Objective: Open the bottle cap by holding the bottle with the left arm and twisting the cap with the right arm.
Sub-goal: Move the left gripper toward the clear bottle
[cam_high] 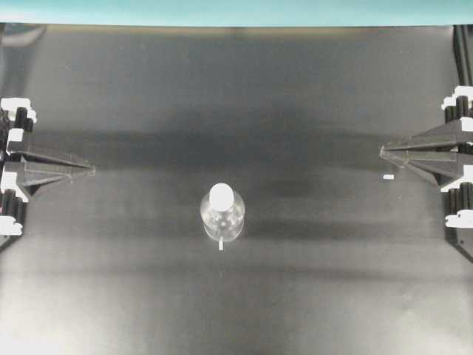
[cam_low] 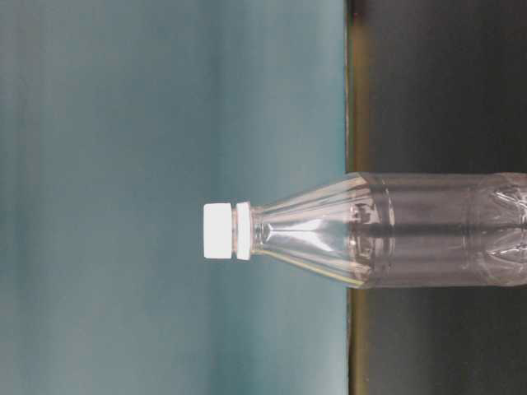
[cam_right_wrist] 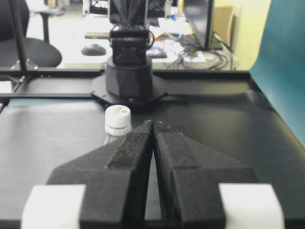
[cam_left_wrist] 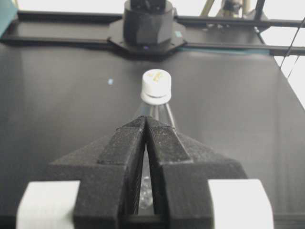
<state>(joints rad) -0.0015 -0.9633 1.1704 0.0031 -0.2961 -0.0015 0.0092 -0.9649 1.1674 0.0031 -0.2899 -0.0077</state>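
Observation:
The clear bottle (cam_high: 222, 220) stands upright in the middle of the black table, its white bottle cap (cam_high: 221, 195) screwed on. The table-level view is turned sideways and shows the bottle (cam_low: 412, 239) and cap (cam_low: 219, 231) close up. My left gripper (cam_high: 92, 169) is shut at the far left, well away from the bottle, fingertips together with nothing between them. My right gripper (cam_high: 382, 151) is shut at the far right, also empty. From the left wrist the cap (cam_left_wrist: 156, 86) shows just beyond the closed tips (cam_left_wrist: 146, 118). From the right wrist the cap (cam_right_wrist: 117, 119) sits left of the closed tips (cam_right_wrist: 153, 122).
A small white scrap (cam_high: 388, 177) lies on the table near the right gripper. Another white strip (cam_high: 220, 245) lies at the bottle's foot. The opposite arm bases (cam_left_wrist: 147, 24) (cam_right_wrist: 128, 71) stand at the table ends. A teal backdrop (cam_high: 236, 11) runs along the far edge.

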